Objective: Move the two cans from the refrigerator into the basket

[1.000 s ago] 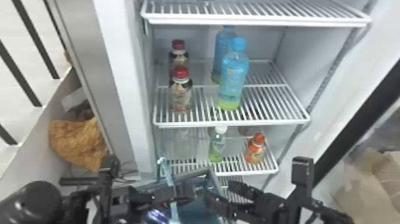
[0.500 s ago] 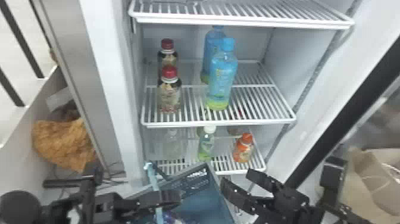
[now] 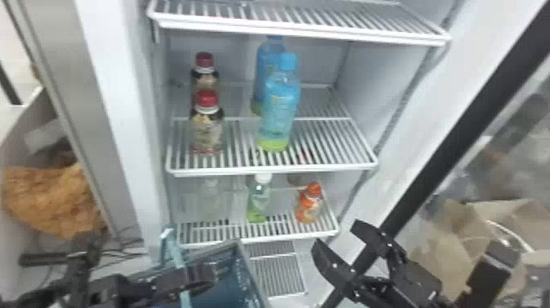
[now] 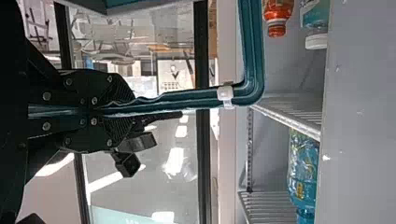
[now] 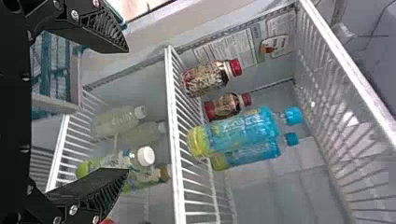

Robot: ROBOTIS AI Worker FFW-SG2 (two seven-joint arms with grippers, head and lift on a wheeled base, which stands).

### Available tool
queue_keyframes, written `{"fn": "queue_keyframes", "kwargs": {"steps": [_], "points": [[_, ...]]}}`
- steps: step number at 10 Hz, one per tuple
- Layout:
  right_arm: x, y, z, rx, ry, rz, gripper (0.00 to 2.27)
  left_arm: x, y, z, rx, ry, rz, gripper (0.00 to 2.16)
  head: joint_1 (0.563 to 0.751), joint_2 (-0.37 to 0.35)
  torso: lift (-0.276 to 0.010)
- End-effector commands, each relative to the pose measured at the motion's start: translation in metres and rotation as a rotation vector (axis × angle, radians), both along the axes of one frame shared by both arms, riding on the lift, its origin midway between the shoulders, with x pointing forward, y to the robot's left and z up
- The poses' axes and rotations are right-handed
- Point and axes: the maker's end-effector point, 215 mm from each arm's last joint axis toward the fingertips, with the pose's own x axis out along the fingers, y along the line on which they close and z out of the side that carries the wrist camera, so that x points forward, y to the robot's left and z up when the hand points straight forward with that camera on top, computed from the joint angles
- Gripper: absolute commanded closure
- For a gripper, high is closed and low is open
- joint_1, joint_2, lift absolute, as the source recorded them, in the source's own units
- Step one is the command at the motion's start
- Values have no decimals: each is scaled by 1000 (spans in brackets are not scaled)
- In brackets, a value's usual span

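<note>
Black arms [image 3: 483,280], silvery screws [image 4: 46,96], tapering tool [image 3: 335,232], ribbed pads [image 5: 105,28]

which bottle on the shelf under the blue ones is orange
The small bottle right of the green bottle in the head view; its cap and body are orange, the green bottle's cap is white.

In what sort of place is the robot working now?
Probably a shop or a mock-up of one: an open refrigerator with wire shelves, upright drink bottles standing on them, and a blue basket in front.
</note>
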Motion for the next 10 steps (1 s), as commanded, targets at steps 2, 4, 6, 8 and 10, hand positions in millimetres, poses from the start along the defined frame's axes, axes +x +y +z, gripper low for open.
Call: {"fn": "queue_keyframes", "kwargs": {"steps": [2,4,6,8,10], "points": [[-23,-26,-8,-68,-95,-53,157,-3,9,-7,-1,20,28,1191,695,-242,-25],[-37,-29,-21,-121,-90,-52,156,-2,11,-6,-4,21,35,1191,695,-267,-25],[-43,-29,-17,-151,-94,-55,156,-3,13,-7,-10,26,45,1191,695,-278,-25],[-44,-31,-15,-183,-97,-69,162,-2,13,-6,-13,24,47,1191,695,-278,-25],[-46,-33,-10,-199,-97,-88,163,-3,13,-7,-13,28,49,1191,695,-283,-25]]}}
